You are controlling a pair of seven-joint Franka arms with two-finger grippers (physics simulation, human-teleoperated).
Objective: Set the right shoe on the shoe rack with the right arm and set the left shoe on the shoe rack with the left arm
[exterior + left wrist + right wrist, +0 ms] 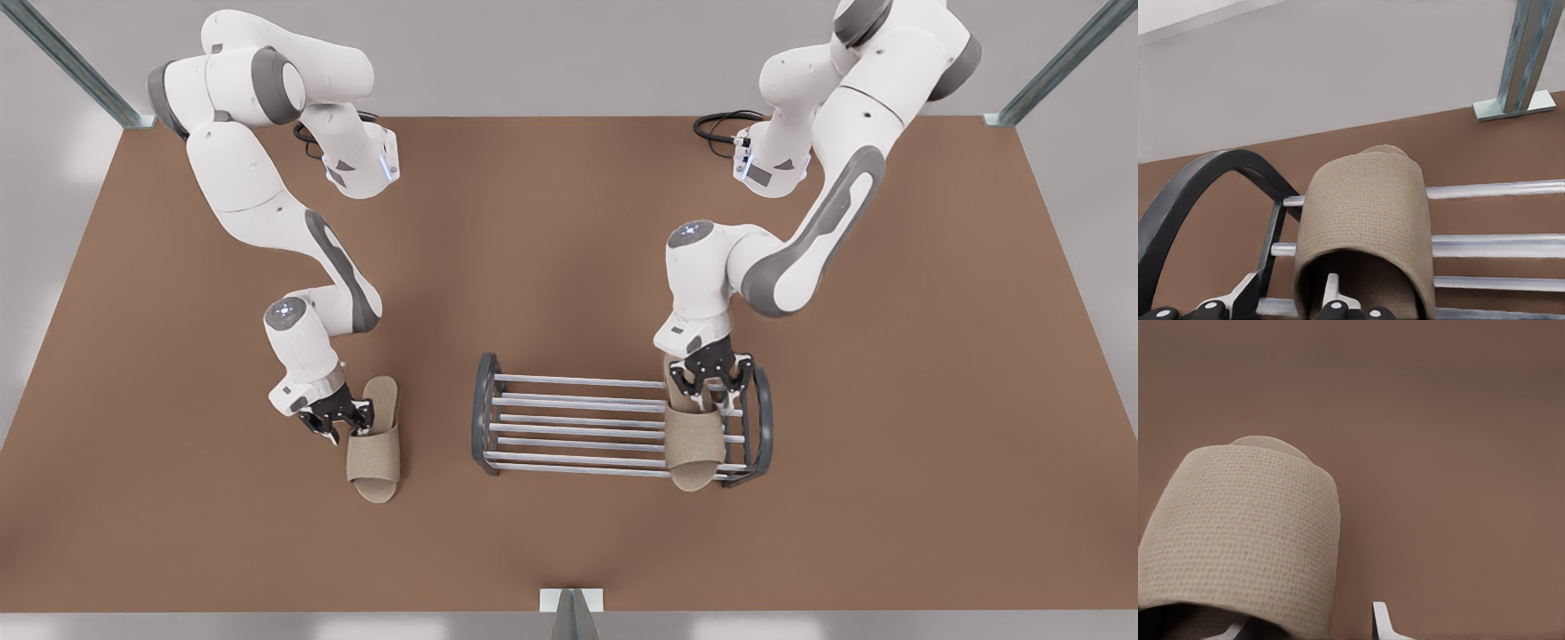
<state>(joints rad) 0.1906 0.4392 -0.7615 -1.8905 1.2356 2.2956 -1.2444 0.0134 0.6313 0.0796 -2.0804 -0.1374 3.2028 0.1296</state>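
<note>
Left gripper [709, 378] holds its fingers apart around the side edge of a beige woven slide slipper [693, 444] lying across the silver rods of the low dark-ended shoe rack [578, 422]; it likely next needs to lift clear. Right gripper [336, 418], fingers spread, straddles the matching beige slipper [373, 449] on the brown floor [569, 222], probably about to clamp it.
</note>
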